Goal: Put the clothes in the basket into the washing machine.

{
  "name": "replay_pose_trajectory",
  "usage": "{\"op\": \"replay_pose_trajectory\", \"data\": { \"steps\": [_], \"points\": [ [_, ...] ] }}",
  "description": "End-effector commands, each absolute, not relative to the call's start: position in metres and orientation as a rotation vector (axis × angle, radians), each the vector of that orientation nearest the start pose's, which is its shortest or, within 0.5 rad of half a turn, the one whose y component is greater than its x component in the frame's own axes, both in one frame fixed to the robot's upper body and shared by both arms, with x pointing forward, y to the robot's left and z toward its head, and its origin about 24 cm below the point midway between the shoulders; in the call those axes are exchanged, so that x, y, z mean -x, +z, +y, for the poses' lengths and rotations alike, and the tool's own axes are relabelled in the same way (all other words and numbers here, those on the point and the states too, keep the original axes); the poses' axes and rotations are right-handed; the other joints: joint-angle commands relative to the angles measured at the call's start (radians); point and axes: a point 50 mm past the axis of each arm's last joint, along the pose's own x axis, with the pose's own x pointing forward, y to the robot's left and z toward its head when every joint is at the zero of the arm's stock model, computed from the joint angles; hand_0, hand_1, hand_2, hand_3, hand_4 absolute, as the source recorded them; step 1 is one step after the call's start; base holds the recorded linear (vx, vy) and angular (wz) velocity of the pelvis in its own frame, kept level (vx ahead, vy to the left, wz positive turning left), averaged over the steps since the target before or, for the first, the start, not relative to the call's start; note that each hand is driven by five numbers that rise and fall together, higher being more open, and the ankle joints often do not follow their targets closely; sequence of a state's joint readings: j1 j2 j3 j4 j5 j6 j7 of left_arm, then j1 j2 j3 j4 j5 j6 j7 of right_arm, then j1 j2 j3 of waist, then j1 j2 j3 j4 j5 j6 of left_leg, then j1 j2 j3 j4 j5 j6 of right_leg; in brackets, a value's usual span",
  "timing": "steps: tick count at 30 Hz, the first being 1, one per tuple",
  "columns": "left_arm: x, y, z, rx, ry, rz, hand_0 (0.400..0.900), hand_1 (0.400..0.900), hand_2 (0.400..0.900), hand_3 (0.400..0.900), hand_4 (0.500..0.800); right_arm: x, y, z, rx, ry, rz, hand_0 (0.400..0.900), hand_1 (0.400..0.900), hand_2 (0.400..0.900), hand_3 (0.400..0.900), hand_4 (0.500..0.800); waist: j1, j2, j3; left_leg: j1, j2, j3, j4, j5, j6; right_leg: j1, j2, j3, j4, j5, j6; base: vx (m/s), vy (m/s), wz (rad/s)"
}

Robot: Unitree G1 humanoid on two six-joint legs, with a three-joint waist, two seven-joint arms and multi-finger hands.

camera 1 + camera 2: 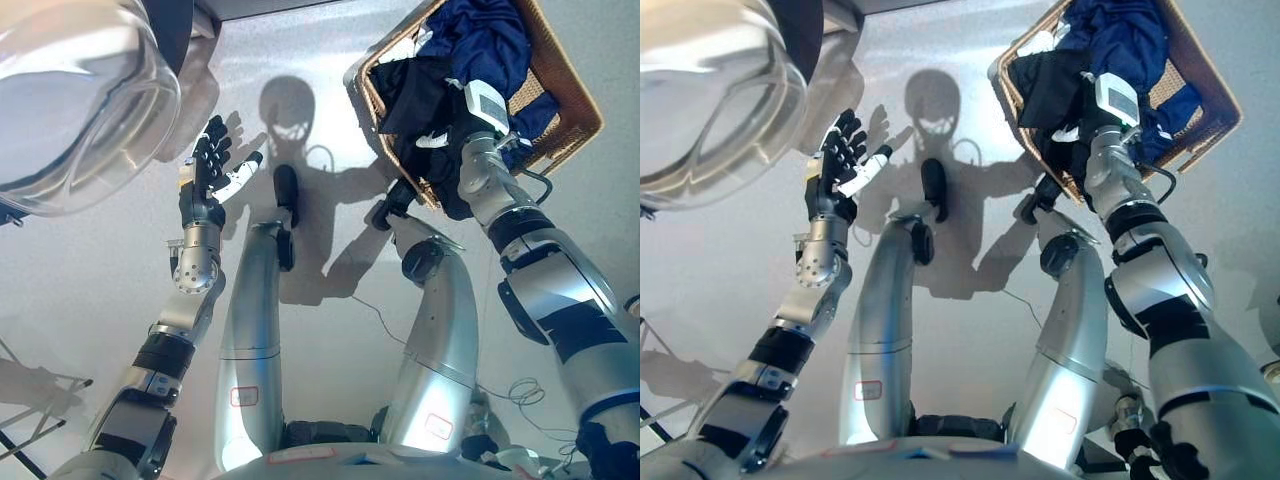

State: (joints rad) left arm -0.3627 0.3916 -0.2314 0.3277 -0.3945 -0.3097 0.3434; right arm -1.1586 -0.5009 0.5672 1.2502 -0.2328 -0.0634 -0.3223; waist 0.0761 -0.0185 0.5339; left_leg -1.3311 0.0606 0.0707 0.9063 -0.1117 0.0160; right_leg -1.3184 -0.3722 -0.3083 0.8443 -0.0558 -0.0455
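Wicker basket (570,100) sits on the floor at upper right, filled with dark clothes (480,45), navy and black. Washing machine door (75,100), glass, stands open at upper left, well apart from the basket. Right robot hand (1080,125) is sunk among the clothes; fingers hidden, so grasp cannot be determined. Left robot hand (212,165) is raised between door and basket, fingers spread, holding nothing. Judged step: picking a garment. Next move calls for a secure hold, then a lift clear of the rim and carry toward the machine.
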Motion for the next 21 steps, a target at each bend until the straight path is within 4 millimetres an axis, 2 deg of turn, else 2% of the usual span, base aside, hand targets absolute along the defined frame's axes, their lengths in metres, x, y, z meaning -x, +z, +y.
{"op": "replay_pose_trajectory", "data": {
  "steps": [1,2,3,4,5,14,18,21],
  "points": [
    [-0.299,0.094,0.181,0.096,0.150,-0.340,0.900,0.900,0.900,0.900,0.800,-0.412,0.151,-0.215,1.235,-0.179,-0.026,0.900,0.900,0.900,0.900,0.800,0.000,0.072,-0.089,-0.036,-0.043,-0.030,-0.006,-0.007,-0.056,-0.105,-0.001,-0.017,0.061,-0.035,0.167,0.00,-0.001,0.06],
    [-0.299,0.094,0.180,0.103,0.149,-0.337,0.900,0.900,0.900,0.900,0.800,-0.411,0.146,-0.217,1.230,-0.188,-0.001,0.831,0.831,0.831,0.831,0.759,0.001,0.075,-0.090,-0.042,-0.046,-0.031,-0.001,-0.006,-0.054,-0.113,-0.003,-0.013,0.069,-0.034,0.166,0.01,0.000,0.08],
    [-0.299,0.093,0.180,0.106,0.153,-0.333,0.900,0.900,0.900,0.900,0.800,-0.411,0.145,-0.220,1.230,-0.201,0.012,0.629,0.629,0.629,0.629,0.638,0.003,0.077,-0.093,-0.048,-0.048,-0.032,0.002,-0.005,-0.053,-0.121,-0.004,-0.008,0.073,-0.033,0.164,0.00,0.008,0.06],
    [-0.299,0.093,0.181,0.106,0.156,-0.333,0.900,0.900,0.900,0.900,0.800,-0.410,0.144,-0.220,1.220,-0.211,0.017,0.584,0.584,0.584,0.584,0.611,0.003,0.077,-0.095,-0.053,-0.049,-0.035,0.009,-0.005,-0.052,-0.128,-0.005,-0.004,0.080,-0.033,0.163,0.00,0.018,0.03],
    [-0.299,0.094,0.180,0.107,0.155,-0.336,0.900,0.900,0.900,0.900,0.800,-0.410,0.143,-0.222,1.212,-0.221,0.024,0.400,0.400,0.400,0.400,0.500,0.004,0.079,-0.097,-0.057,-0.049,-0.035,0.012,-0.004,-0.050,-0.135,-0.007,0.000,0.087,-0.033,0.163,0.00,0.000,0.00],
    [-0.295,0.089,0.187,0.094,0.187,-0.315,0.900,0.900,0.900,0.900,0.800,-0.405,0.142,-0.235,1.142,-0.285,0.022,0.400,0.400,0.400,0.400,0.500,-0.006,0.069,-0.118,-0.069,-0.051,-0.035,0.045,-0.005,-0.046,-0.150,-0.016,0.017,0.114,-0.025,0.158,0.00,0.003,0.00],
    [-0.292,0.088,0.194,0.094,0.224,-0.315,0.900,0.900,0.900,0.900,0.800,-0.404,0.155,-0.237,1.037,-0.318,-0.074,0.400,0.400,0.400,0.400,0.500,-0.025,0.053,-0.127,-0.065,-0.047,-0.033,0.047,-0.006,-0.044,-0.147,-0.011,0.020,0.112,-0.016,0.159,0.01,0.014,-0.10],
    [-0.288,0.089,0.201,0.089,0.255,-0.321,0.900,0.900,0.900,0.900,0.800,-0.398,0.171,-0.232,0.840,-0.335,-0.210,0.400,0.400,0.400,0.400,0.500,-0.048,0.036,-0.134,-0.062,-0.042,-0.034,0.047,-0.004,-0.045,-0.136,-0.001,0.012,0.100,-0.008,0.161,0.02,0.006,-0.14]
  ]
}}
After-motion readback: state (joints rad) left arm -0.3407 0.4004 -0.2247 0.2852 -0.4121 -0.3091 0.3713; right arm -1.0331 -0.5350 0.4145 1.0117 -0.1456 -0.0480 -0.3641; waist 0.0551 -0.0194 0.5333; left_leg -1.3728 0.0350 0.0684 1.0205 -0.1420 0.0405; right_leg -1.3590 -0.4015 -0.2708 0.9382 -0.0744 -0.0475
